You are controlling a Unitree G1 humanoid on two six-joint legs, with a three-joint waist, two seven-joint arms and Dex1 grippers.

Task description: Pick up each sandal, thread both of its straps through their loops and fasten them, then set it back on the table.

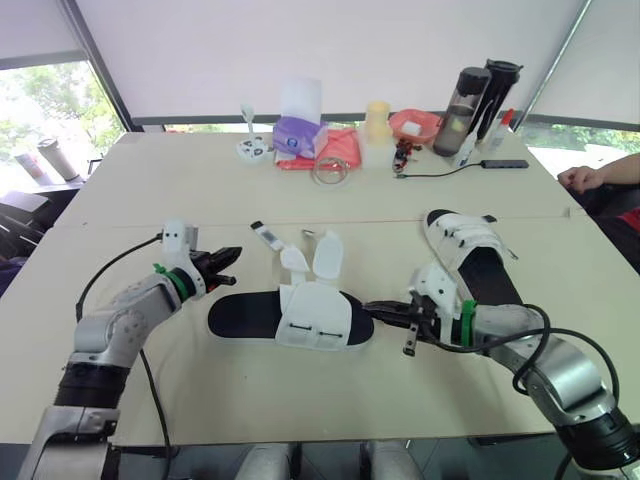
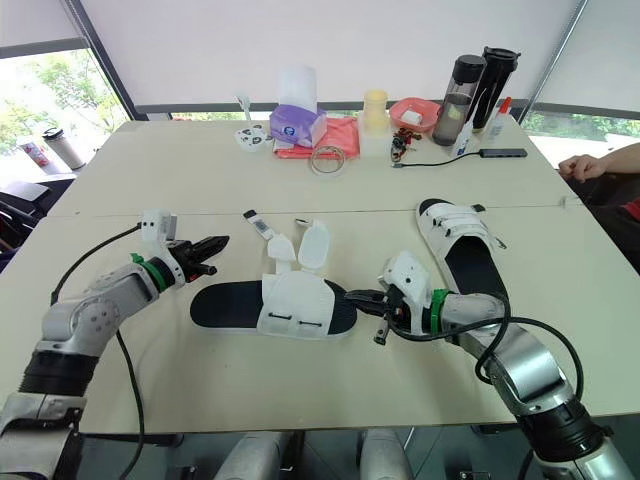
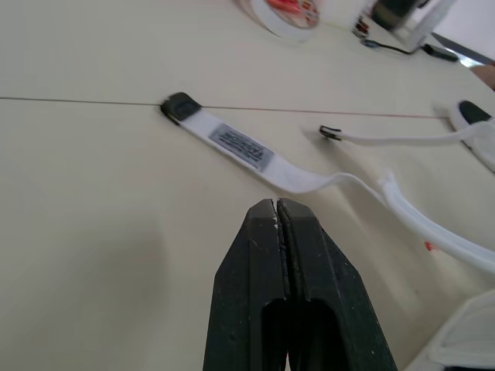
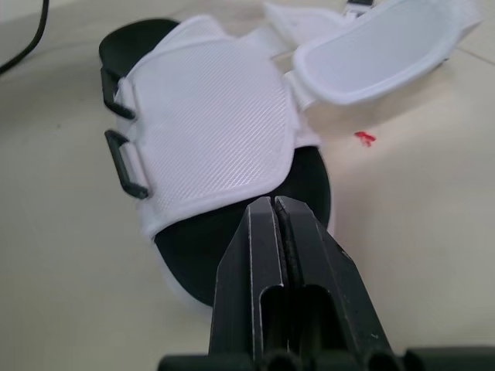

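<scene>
- Lowest in the head view, the right gripper (image 1: 372,307) sits lower right of centre. Its fingers are pressed together with nothing between them, and its tips are just beside the right end of the open sandal (image 1: 312,322).
- The left gripper (image 1: 230,257) is left of centre, also closed and empty. It is near the sandal's left end but apart from it.
- The open sandal lies flat on the worktop (image 1: 150,185) at mid-frame, with its white straps (image 1: 327,254) flipped open toward the upper part of the frame.
- The second sandal (image 1: 468,248) lies right of centre with its straps across its upper.
- Two dark bottles (image 1: 470,95) and a tape roll (image 1: 330,170) stand along the top, and a person's hand (image 1: 582,178) rests at the right edge.
- In the left wrist view, the left gripper's fingers meet with no gap. Beyond them a long strap with a grey label (image 3: 240,147) lies flat on the worktop.
- In the right wrist view, the closed fingertips are at the rim of the open sandal's black sole; I cannot tell whether they touch it. Two black loops (image 4: 125,162) stand empty at the left edge of the white upper.
</scene>
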